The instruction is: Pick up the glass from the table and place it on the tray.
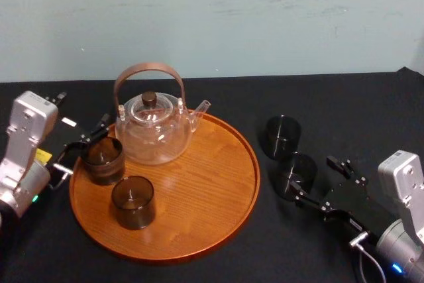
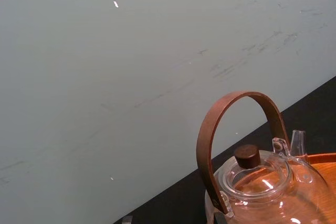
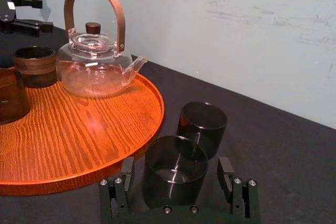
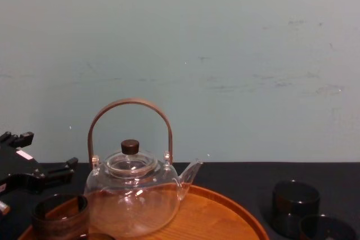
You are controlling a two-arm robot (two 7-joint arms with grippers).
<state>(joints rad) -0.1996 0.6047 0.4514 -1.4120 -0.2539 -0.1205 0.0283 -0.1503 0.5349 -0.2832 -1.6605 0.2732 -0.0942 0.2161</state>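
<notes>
Table: black cloth. We list everything below as standing on it. A pale wall rises behind its back edge.
Tray: round, orange-brown wood with a low rim. It sits on the left-centre of the table.
Teapot: clear glass with a curved brown handle and a dark lid knob. It stands upright at the back left of the tray, spout pointing toward the tray's right side.
Left glass: dark, upright, on the tray at its left edge, just in front of the teapot.
Front glass: dark, upright, on the tray toward its front left, near the left glass but apart from it.
Glass: dark, upright, mouth up. We find it on the table just off the tray's right edge, not on the tray.
Rear glass: dark, upright, on the table just behind the glass toward the back edge. We cannot tell whether the two touch.
Right gripper: low over the table at the tray's right side. Its fingers are spread wide, one on each side of the glass. In the right wrist view we see a gap at both sides, so nothing is gripped.
Left gripper: at the tray's left edge, just beside the left glass. Its fingers are apart and we see nothing held between them.
</notes>
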